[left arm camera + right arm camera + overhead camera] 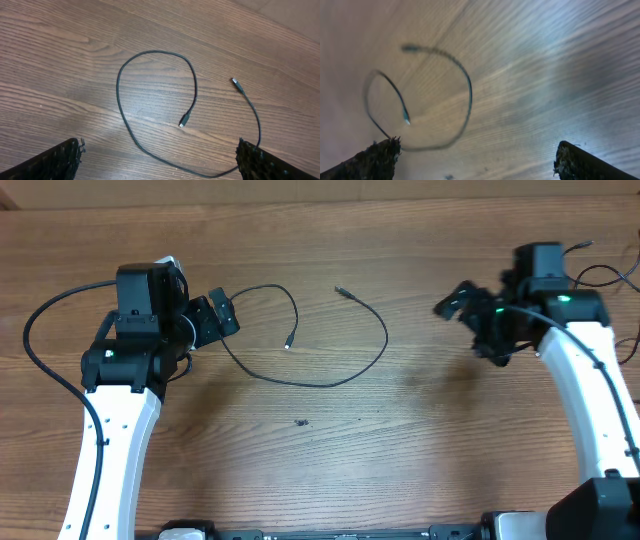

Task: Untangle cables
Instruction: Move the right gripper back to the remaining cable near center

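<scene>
One thin black cable lies in a loose open curl on the wooden table, with a small plug at each end. My left gripper hovers at the curl's left side, open and holding nothing. In the left wrist view the cable runs between the gripper's fingertips, passing close to the right one. My right gripper is open and well to the right of the cable. In the right wrist view, ahead of this gripper, the cable shows blurred at the left.
More thin black cords trail at the table's far right edge behind the right arm. A thick black arm wire arcs out left of the left arm. A small dark speck sits on the wood below the cable.
</scene>
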Robot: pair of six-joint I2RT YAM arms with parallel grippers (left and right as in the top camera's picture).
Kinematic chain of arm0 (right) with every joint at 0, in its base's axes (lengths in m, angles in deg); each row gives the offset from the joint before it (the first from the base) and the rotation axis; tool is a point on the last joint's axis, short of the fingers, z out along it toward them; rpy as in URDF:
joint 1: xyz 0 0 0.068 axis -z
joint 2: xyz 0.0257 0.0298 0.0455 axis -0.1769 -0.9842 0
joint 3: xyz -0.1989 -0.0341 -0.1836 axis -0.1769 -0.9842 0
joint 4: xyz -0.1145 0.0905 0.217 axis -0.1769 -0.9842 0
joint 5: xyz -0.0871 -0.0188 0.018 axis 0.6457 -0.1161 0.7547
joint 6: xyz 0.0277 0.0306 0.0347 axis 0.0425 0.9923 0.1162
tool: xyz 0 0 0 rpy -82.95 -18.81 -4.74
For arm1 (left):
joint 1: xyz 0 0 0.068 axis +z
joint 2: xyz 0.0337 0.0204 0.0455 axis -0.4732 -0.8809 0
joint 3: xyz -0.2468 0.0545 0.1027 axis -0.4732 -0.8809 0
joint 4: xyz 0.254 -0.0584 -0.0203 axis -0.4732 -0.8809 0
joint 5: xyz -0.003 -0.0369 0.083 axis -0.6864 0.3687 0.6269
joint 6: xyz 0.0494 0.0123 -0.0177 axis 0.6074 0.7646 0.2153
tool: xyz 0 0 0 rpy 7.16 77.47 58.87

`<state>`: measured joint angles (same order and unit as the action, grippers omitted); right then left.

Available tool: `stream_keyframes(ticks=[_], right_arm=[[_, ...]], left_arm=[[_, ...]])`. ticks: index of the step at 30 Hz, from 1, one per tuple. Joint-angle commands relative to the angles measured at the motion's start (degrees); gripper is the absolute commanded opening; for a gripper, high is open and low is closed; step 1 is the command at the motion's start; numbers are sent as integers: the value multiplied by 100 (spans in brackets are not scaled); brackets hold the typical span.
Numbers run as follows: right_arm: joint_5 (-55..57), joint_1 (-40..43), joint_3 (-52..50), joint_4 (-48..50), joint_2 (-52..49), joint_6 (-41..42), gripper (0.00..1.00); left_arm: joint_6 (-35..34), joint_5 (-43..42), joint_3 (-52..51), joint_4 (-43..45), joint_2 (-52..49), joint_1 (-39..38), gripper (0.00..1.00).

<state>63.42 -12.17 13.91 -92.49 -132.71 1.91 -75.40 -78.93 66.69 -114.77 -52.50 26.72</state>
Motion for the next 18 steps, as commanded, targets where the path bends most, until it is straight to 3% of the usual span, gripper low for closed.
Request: stream_keyframes(ticks=[1, 4, 11, 18], right_arm=[[175, -664, 15, -70, 68, -588, 100], [225, -1502, 15, -146, 44, -1462, 100], [636, -2789, -28, -179, -116, -2629, 99], [634, -3755, -890, 745, -116, -3298, 100]], left_arm=[[105, -59, 120, 0, -26, -2, 99], [105, -59, 120, 0, -24, -2, 100], [105, -59, 120, 0, -26, -2, 100], [105, -59, 120, 0, -26, -2, 100]])
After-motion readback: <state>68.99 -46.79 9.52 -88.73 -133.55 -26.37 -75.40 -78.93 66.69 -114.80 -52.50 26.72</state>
